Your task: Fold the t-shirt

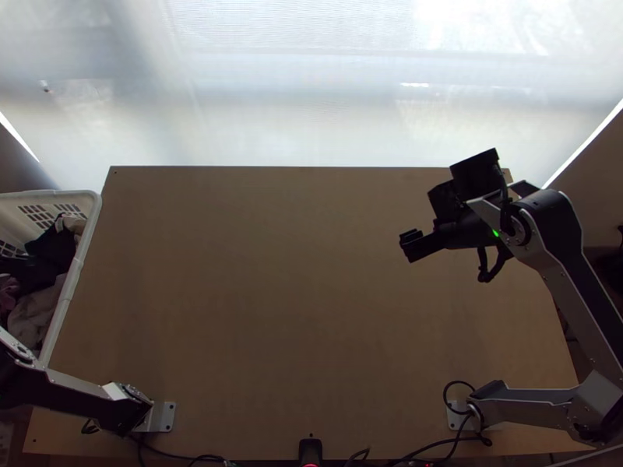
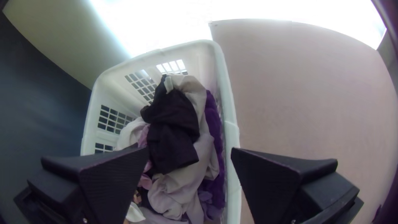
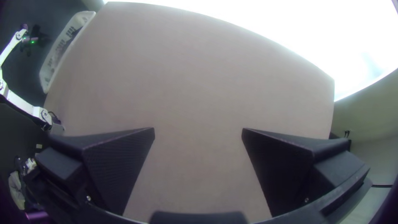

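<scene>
Currently, clothes (image 1: 52,247): in basket (image 1: 75,276), top view's left edge.
Left gripper (image 2: 190,150): released, over basket.
Right gripper (image 1: 406,243): released, right of centre.

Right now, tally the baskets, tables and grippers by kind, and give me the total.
Baskets: 1, the white basket
Tables: 1, the wooden table
Grippers: 2, the left gripper and right gripper
Total: 4

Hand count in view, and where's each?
2. Left hand: open, over the white basket of clothes. Right hand: open, above the right half of the table.
</scene>
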Robot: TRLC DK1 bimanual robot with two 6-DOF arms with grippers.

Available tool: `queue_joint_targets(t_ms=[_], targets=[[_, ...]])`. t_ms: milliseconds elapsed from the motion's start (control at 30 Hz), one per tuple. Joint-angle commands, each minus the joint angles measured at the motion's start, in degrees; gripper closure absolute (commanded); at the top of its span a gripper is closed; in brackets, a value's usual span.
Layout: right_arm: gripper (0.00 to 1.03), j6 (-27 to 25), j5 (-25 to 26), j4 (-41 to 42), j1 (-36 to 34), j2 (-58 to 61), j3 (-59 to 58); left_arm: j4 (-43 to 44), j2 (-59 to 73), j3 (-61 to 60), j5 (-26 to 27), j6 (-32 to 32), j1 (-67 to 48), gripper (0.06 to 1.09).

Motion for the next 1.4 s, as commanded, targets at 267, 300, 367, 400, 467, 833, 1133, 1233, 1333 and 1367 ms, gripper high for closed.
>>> queue_joint_targets(t_ms=[267,300,367,400,467,833,1133,1233,1333,1367], targets=[[0.05,-0.1,0.0,0.0,0.1,-0.2,-0.2,-2.5,22.4,10.9,-3.8,6.3,1.6,0.1],[0.05,-0.1,0.0,0.0,0.1,-0.2,-0.2,-2.5,23.6,11.5,-4.2,6.3,1.6,0.11],[0.05,-0.1,0.0,-0.1,0.1,-0.3,-0.3,-2.5,25.6,12.7,-5.1,6.3,1.7,0.11],[0.05,-0.1,0.0,-0.1,0.1,-0.3,-0.3,-2.5,26.4,13.3,-5.2,6.3,1.7,0.11],[0.05,-0.1,0.0,-0.1,0.1,-0.3,-0.3,-2.4,27.5,13.8,-5.6,6.4,1.7,0.11],[0.05,-0.1,0.0,-0.3,0.0,-0.5,-0.3,3.3,31.7,14.3,-7.3,6.9,2.0,0.25],[0.05,-0.1,0.0,-0.5,0.0,-0.5,-0.5,3.8,34.0,17.7,-7.2,4.5,1.7,0.95],[0.05,-0.1,0.0,-0.6,0.0,-0.5,-0.6,0.9,33.2,17.7,-7.1,4.2,1.8,0.99],[0.05,-0.1,0.0,-0.6,0.1,-0.5,-0.6,-2.4,30.1,16.6,-5.3,4.2,2.0,0.99],[0.05,-0.1,0.0,-0.6,0.1,-0.5,-0.6,-3.2,28.6,16.1,-4.8,4.2,2.1,1.02]])
